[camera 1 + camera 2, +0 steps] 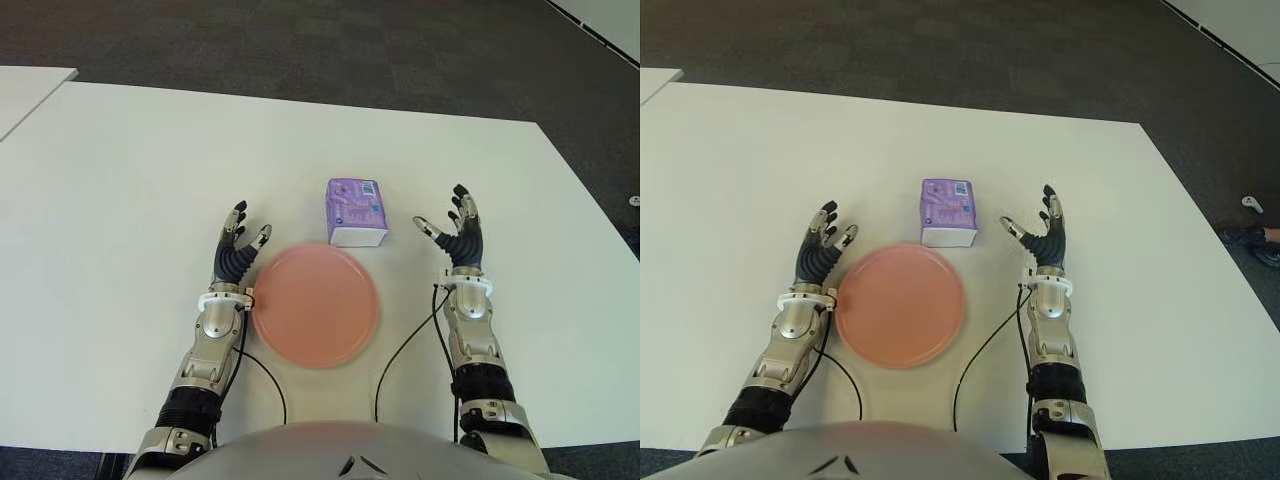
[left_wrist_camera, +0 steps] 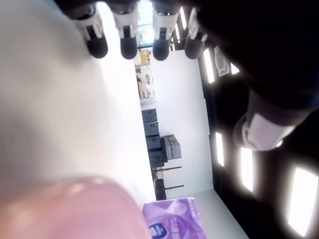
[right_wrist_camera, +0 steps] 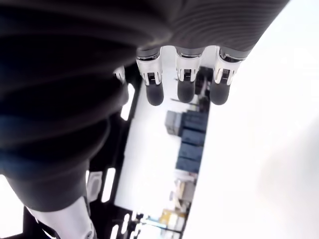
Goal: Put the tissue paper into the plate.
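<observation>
Tissue pack (image 1: 356, 211) on white counter (image 1: 120, 200), just beyond the far rim of pink plate (image 1: 314, 303). Right robot hand (image 1: 455, 235) beside it, fingers spread, empty, nearer. Left robot hand (image 1: 237, 255) open beside plate's left edge. Pack's long axis runs away from robot.

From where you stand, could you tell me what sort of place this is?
Probably an office or lab test area: a plain white table on dark carpet, with stacked cabinets and ceiling light panels visible in the left wrist view.
</observation>
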